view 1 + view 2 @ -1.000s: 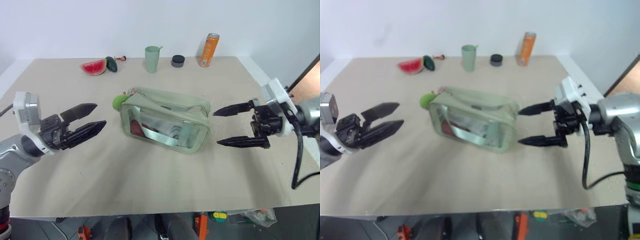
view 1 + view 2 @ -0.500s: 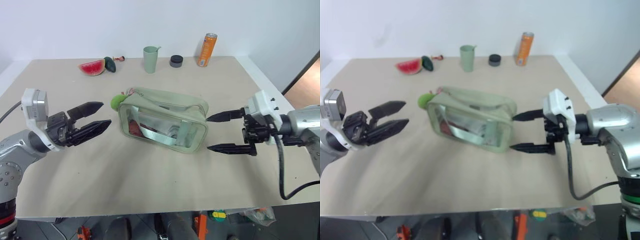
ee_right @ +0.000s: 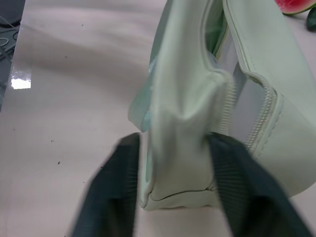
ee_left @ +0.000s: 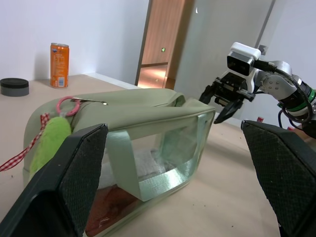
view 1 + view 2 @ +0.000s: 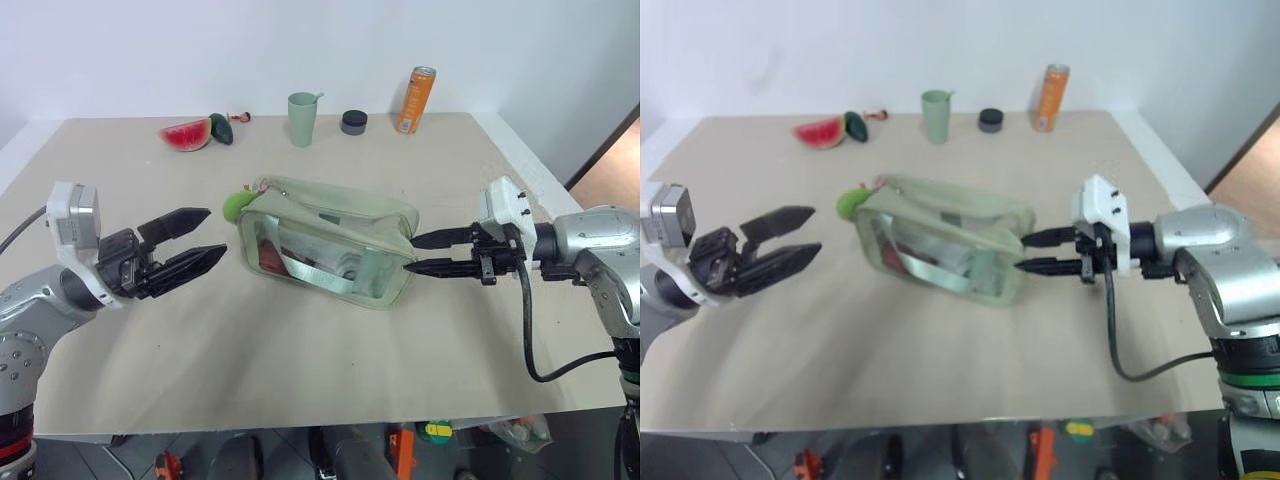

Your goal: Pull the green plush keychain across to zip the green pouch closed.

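**Right fingers closing around the pouch end, keychain not yet taken**

Lying mid-worktop [image 5: 300,330]: the green pouch [image 5: 330,240], clear window panel facing the robot, webbing handle draped across it. At its far-left corner, the green plush keychain [image 5: 235,205], hanging on a pink ring with a red-checked cord. Zipper apparently still open along the top, judging by the gap seen in the right wrist view.

Right gripper [image 5: 410,255]: fingers narrowed around the pouch's right end, fabric loose between them, so not yet gripping the pouch. Left gripper [image 5: 205,240]: fingers spread wide, empty, near the pouch's left end but apart from the keychain.

Possible trouble from here:
- May get only a thin hold on soft fabric at the right end; likely to slip once the zipper is pulled toward it, letting the pouch slide or crumple instead of zipping.
- Plush small and fuzzy, easily squeezed without taking the ring or slider; a pull on fluff or cord alone may stretch it without moving the zipper.
- Left fingers closing on the pouch wall or handle rather than the keychain.

Differences between views:
- Right wrist view: pouch end [image 3: 197,113] between the two fingers, zipper teeth and open seam close up; head views give just the tips at the corner.
- Left wrist view: keychain [image 4: 52,143], ring and cord plainly, plus the opposite gripper at the far end.
- Head views: background items, namely watermelon slice [image 5: 187,134], cup [image 5: 304,118], orange can [image 5: 418,99].
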Controlling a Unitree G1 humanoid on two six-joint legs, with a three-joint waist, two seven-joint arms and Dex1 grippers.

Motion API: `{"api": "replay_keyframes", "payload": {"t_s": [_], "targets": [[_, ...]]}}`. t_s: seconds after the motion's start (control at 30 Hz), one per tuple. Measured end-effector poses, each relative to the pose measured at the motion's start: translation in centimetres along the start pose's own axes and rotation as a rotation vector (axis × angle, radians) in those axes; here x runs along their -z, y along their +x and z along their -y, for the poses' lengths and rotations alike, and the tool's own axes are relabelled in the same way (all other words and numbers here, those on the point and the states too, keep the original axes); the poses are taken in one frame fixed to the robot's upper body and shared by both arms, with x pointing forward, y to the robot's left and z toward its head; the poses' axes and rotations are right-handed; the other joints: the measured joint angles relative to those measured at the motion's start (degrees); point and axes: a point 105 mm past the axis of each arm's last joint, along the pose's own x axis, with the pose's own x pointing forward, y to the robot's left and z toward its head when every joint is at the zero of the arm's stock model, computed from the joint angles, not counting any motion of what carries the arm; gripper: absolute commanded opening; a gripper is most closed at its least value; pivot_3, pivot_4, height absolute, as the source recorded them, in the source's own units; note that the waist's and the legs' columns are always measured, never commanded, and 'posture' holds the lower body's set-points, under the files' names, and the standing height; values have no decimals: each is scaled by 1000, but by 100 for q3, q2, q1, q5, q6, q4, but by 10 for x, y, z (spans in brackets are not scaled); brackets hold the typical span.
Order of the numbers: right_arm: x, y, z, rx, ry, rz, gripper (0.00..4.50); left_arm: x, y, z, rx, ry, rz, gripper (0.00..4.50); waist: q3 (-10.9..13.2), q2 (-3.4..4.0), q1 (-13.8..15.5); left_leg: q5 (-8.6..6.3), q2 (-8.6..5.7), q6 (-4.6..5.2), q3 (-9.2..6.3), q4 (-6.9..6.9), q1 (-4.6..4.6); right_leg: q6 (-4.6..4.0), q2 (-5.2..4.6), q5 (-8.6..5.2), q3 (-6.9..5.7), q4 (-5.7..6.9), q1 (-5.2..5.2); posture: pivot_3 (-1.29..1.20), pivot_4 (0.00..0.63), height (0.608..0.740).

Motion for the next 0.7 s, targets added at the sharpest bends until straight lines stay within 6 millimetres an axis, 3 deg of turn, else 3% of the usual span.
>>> {"api": "replay_keyframes", "payload": {"t_s": [0.07,0.1,0.5,0.7], "targets": [[1,0,0,-6,-1,-1,147,0,0,0,-2,2,2,4500,0,0,0,0,-1,0,0,0,0,0,0,0,1,0,0,0,150,740],[1,0,0,-5,-5,-2,33,0,0,0,-3,2,4,4500,0,0,0,0,-1,0,0,0,0,0,0,0,1,0,0,0,150,740],[5,-1,5,-41,-85,-41,33,-8,-6,-4,-38,18,35,4500,0,0,1,0,-1,0,0,1,2,0,1,0,-2,0,1,0,150,740],[11,-9,18,-49,-148,-83,33,-27,-26,-30,-172,2,148,4500,0,-1,4,0,-1,0,2,2,1,0,-4,0,0,0,2,0,150,740]]}}
